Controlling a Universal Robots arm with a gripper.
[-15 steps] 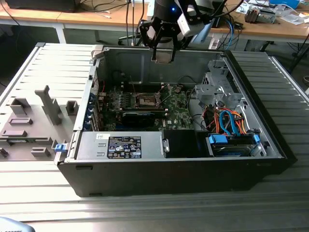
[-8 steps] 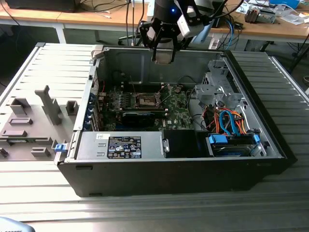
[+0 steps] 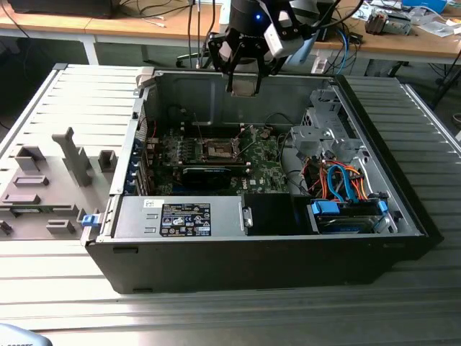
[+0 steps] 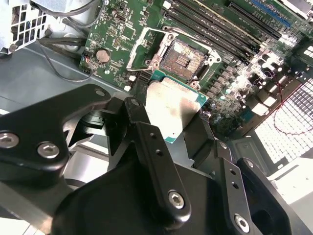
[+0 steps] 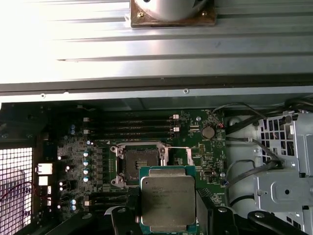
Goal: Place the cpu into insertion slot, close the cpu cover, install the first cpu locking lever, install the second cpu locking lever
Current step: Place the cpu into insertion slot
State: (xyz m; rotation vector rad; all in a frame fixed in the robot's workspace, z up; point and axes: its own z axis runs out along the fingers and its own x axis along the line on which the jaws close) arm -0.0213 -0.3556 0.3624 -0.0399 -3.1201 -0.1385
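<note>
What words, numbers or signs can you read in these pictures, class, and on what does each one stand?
None can be read for certain.
Black sticker on the grey power box: white print, too small to read.
White sticker beside it: too small to read.
Metal top of the chip: faint print, blurred.
Green board: tiny white marks, unreadable.

One cpu (image 5: 167,200), one gripper (image 5: 168,215), one empty cpu socket (image 5: 137,161), one motherboard (image 5: 195,147), one coin cell battery (image 5: 209,131), one open computer case (image 3: 288,267), one power supply (image 3: 180,216), one drive cage (image 3: 323,130).
</note>
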